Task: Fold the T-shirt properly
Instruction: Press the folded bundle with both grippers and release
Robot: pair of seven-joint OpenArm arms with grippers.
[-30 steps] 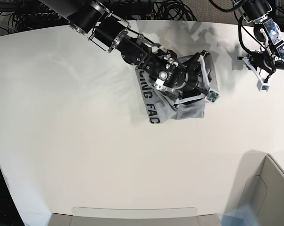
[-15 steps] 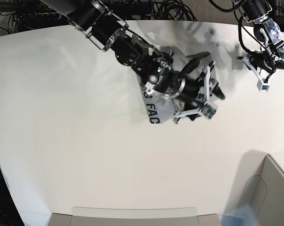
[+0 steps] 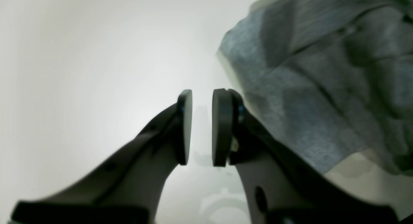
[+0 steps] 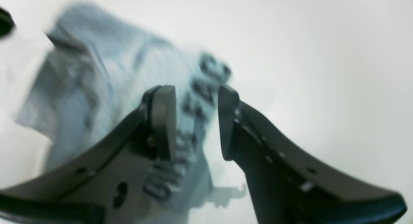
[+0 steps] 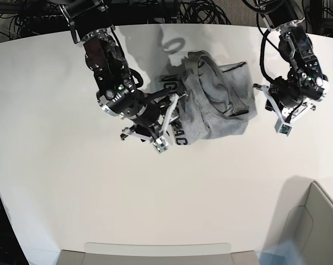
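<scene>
The grey T-shirt point(image 5: 216, 102) lies crumpled at the middle of the white table point(image 5: 73, 182), with black lettering along its left edge. It also fills the upper right of the left wrist view point(image 3: 309, 88). In the right wrist view the T-shirt point(image 4: 96, 88) is blurred, with the lettering behind the jaws. My right gripper point(image 5: 167, 121) stands at the shirt's left edge, and in its wrist view the right gripper point(image 4: 196, 95) is open and empty. My left gripper point(image 5: 270, 107) hovers just off the shirt's right edge; in its wrist view the left gripper point(image 3: 202, 96) shows a narrow empty gap.
A grey bin corner point(image 5: 315, 221) sits at the bottom right. A flat grey tray edge point(image 5: 155, 253) runs along the front. Black cables point(image 5: 199, 11) lie behind the table's far edge.
My right arm has pulled back off the shirt to its left side and the shirt now lies uncovered. My left arm has come in toward the shirt's right edge.
</scene>
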